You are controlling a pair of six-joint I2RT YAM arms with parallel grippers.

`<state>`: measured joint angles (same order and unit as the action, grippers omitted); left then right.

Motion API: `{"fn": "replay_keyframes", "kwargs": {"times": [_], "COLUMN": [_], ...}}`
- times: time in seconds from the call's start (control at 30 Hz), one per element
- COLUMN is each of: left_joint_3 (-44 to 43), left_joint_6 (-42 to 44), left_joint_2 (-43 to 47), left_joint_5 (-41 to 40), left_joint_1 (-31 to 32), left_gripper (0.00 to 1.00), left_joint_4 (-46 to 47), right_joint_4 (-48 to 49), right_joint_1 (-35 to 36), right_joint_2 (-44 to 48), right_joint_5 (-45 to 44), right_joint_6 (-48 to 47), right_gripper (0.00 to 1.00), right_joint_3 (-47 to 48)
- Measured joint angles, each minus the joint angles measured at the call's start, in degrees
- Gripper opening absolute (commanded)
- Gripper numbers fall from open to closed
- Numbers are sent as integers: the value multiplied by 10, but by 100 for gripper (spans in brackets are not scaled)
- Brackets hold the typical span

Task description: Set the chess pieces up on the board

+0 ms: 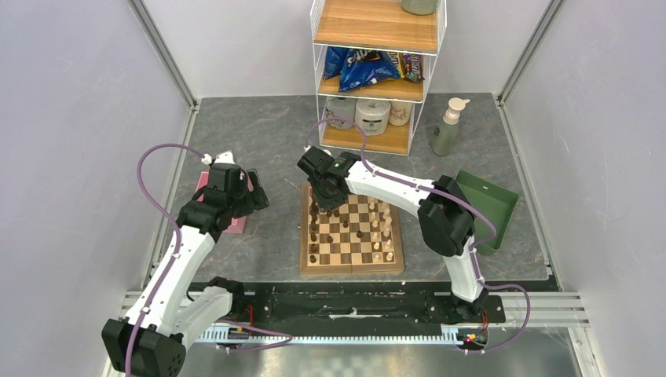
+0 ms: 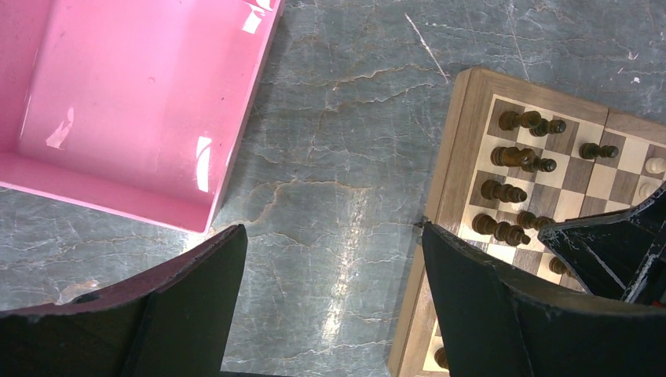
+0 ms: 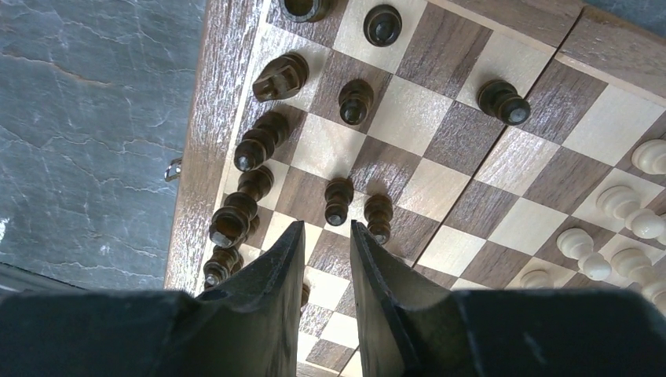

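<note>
A white wire shelf unit [image 1: 375, 86] with 3 wooden shelves stood at the far edge of a grey marbled tabletop [image 1: 259, 133]. Plain pale walls [image 1: 71, 118] rose left, right and behind the shelf unit, edged by slanting metal posts [image 1: 161, 51]. Soft glare lay on the tabletop in front of it.

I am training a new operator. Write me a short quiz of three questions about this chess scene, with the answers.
1. True or false: the left gripper is shut.
2. Over which chess pieces does the right gripper hang? A dark, B cream, C none.
3. Fill in: the tray near the left gripper is coloured ____.
Key: 1 false; 2 A; 3 pink.
</note>
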<state>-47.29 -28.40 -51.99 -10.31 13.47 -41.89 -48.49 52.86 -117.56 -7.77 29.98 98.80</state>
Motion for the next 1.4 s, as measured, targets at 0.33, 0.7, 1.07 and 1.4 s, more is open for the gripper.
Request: {"fn": "replay_keyframes", "kwargs": {"times": [0.33,0.7,1.07,1.4], "left_joint_3": [0,0,0,0], "left_joint_6": [0,0,0,0], "left_joint_2": [0,0,0,0], "left_joint_5": [1,1,2,2], "left_joint_1": [0,0,0,0], "left_gripper": [89,89,88,88], "left_joint_4": [0,0,0,0], "right_joint_4": [-4,-6,-4,11], "right_joint_1": [0,0,0,0], "right_joint_2": [-7,-30,-32,-39], "right_joint_5": [0,0,-2,-15], "right_joint_6": [0,0,0,0], "right_gripper": [32,23,15,15], "right_joint_3": [0,0,0,13]}}
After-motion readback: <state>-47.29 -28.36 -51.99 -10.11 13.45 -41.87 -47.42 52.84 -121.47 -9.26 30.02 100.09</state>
